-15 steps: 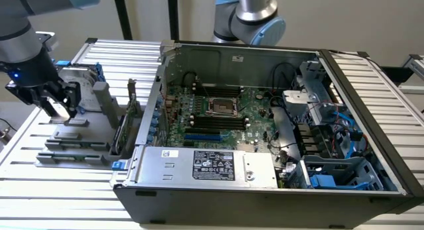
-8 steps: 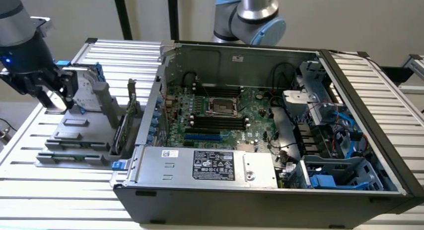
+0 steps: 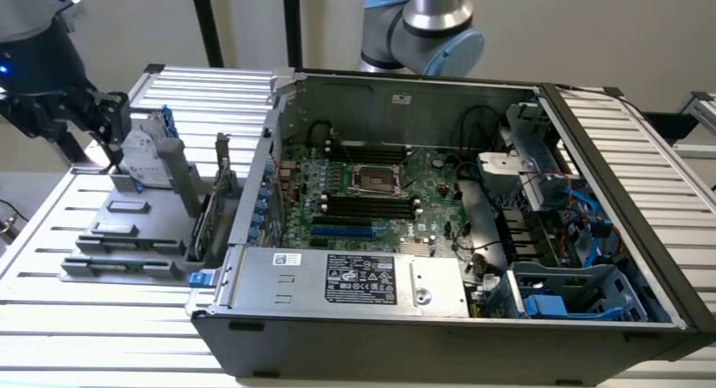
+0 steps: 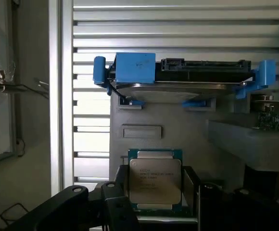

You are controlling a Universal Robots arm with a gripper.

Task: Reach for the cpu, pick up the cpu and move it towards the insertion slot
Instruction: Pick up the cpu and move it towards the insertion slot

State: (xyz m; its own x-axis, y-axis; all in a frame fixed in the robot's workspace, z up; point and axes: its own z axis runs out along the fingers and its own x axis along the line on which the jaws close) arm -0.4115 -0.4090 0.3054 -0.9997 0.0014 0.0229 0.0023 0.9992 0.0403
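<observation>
One gripper (image 4: 158,204): closed over the grey rack (image 4: 178,130), its fingers set either side of the cpu (image 4: 155,179), which is clamped.
cpu: held in the gripper above the rack, silver top shown.
hard drive (image 4: 178,79): carried in blue rails at the rack's far end, beyond the cpu.
computer case (image 3: 448,321): laid open beside the rack, on the exterior view's right.
insertion slot (image 3: 377,180): found inside the case, well apart from the rack, the case wall between them.
</observation>
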